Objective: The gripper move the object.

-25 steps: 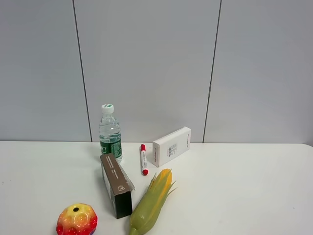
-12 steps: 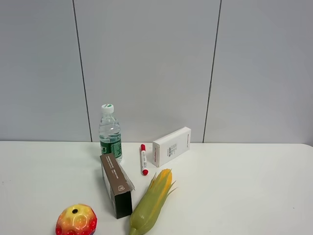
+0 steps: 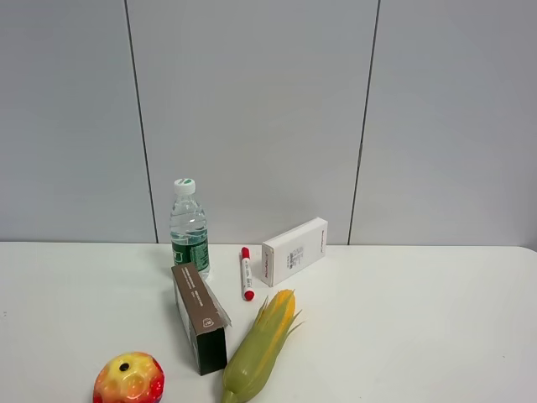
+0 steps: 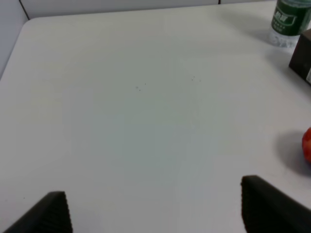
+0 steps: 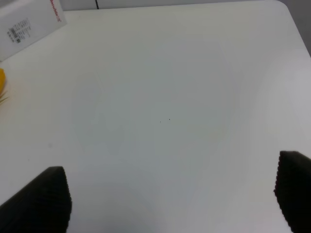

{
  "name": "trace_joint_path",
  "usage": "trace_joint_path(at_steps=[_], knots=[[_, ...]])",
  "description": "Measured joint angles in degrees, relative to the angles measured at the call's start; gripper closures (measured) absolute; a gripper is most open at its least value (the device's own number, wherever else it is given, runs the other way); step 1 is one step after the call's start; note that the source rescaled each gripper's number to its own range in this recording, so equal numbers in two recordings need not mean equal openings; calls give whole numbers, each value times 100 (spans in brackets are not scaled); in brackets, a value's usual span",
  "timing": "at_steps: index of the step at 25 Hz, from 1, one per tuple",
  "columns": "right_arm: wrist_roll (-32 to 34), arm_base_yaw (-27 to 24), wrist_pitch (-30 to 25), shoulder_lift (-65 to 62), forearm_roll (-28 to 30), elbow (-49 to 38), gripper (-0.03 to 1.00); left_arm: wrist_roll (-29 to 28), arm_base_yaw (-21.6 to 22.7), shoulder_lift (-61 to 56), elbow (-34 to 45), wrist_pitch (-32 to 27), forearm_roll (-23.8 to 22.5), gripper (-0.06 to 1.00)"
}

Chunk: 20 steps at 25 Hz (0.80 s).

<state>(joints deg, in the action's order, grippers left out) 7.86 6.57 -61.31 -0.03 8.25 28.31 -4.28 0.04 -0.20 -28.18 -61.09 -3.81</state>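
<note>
Since the ball point(image 3: 129, 379) sits loose on the table point(image 3: 419, 319) at about 7 o'clock, just beside the brown box point(image 3: 200, 317), the wide-open left gripper point(image 4: 153, 208) could easily nudge it rolling; right gripper point(image 5: 170, 194) is spread too.

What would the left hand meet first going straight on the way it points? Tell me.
Bare table, as far as the wrist view shows. The left hand is open and points at empty tabletop; the ball, box and bottle sit off to one side.
</note>
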Motion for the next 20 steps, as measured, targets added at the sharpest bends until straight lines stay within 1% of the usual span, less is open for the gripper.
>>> trace_joint_path(at_steps=[20], knots=[[0, 0, 0, 0, 0, 0, -3, 0, 0, 0, 0, 0, 0, -6]])
